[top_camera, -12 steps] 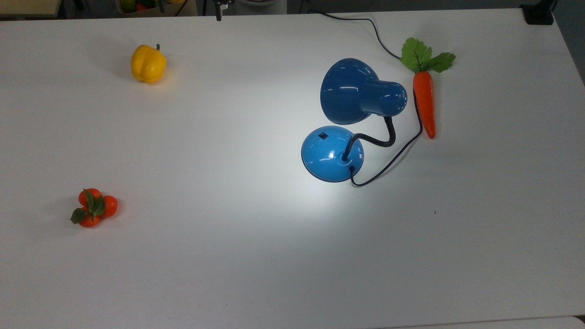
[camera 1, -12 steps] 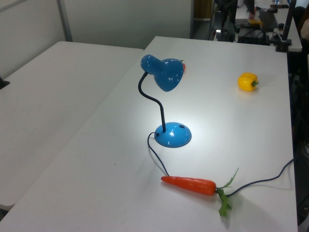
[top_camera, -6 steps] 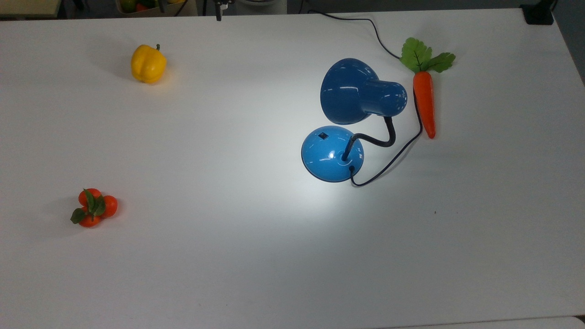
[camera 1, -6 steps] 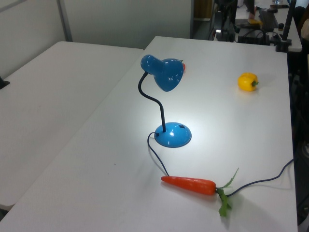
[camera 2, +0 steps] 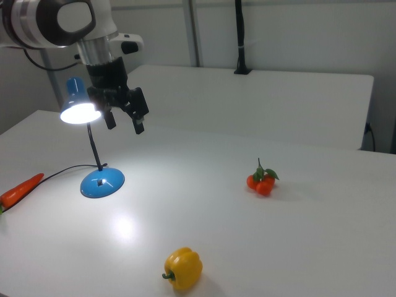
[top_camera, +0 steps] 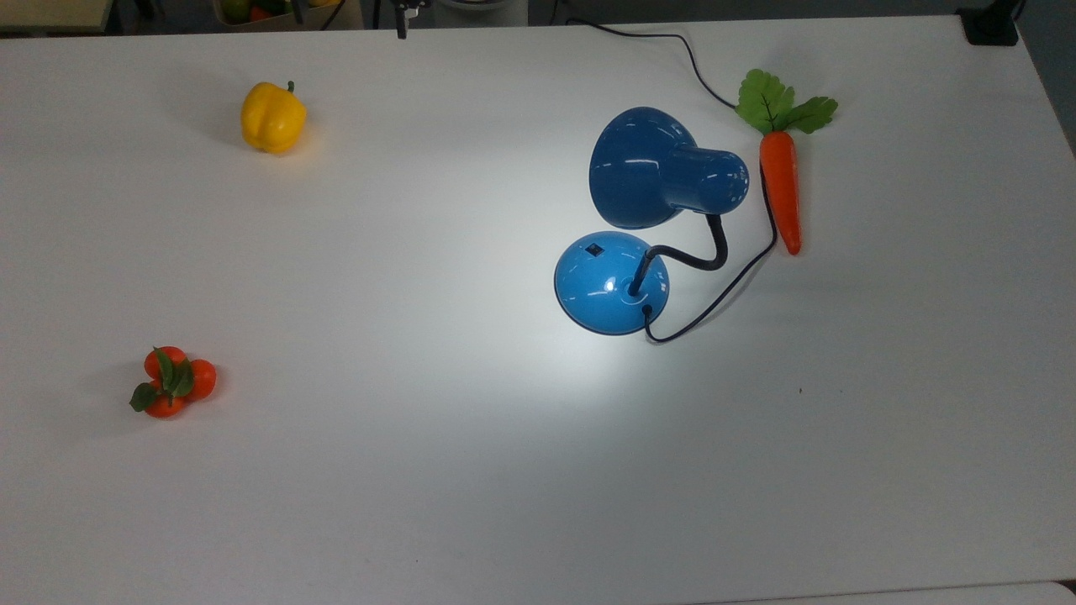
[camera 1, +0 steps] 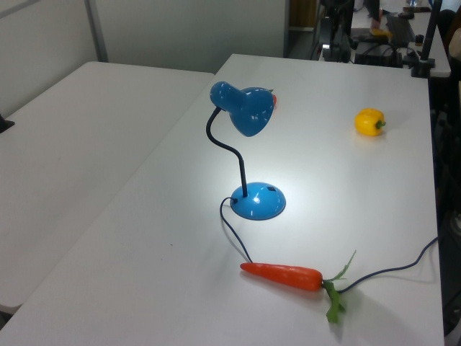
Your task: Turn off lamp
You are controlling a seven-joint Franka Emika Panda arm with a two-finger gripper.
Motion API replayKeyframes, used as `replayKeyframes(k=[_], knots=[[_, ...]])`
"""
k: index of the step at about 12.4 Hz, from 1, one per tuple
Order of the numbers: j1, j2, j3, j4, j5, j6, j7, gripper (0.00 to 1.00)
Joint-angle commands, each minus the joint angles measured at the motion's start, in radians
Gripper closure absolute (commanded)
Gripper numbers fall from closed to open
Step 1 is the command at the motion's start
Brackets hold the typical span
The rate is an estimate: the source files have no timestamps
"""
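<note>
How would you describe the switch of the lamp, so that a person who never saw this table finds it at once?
On the white table, find the blue lamp beside the carrot. Look at its round base, lit by the shade above. The switch is the small black rectangle on the base's upper left in the top view, opposite the spot where the cord leaves.

White table [top_camera: 420, 504] seen from above. A glossy blue desk lamp [top_camera: 639, 218] stands right of centre: round domed base [top_camera: 611, 283] with a small black switch [top_camera: 594, 249], black bendy neck [top_camera: 698, 259], bell-shaped shade [top_camera: 651, 168] above the base. A bright pool of light lies on the table around the base. The black cord [top_camera: 714, 307] loops from the base, runs alongside a toy carrot [top_camera: 780, 189] with green leaves, and continues to the table's far edge. A yellow bell pepper [top_camera: 272, 118] lies at upper left; a cluster of small tomatoes [top_camera: 172, 383] with leaves lies at lower left.
</note>
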Motion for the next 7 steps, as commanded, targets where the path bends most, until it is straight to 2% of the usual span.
replayKeyframes(k=[1, 5, 7], knots=[[0.006, -0.003, -0.002, 0.007, -0.010, -0.028, 0.006, 0.48], [0.006, 0.000, -0.002, 0.007, -0.006, -0.025, -0.005, 1.00], [0.006, 0.000, -0.002, 0.007, -0.003, -0.026, -0.025, 1.00]])
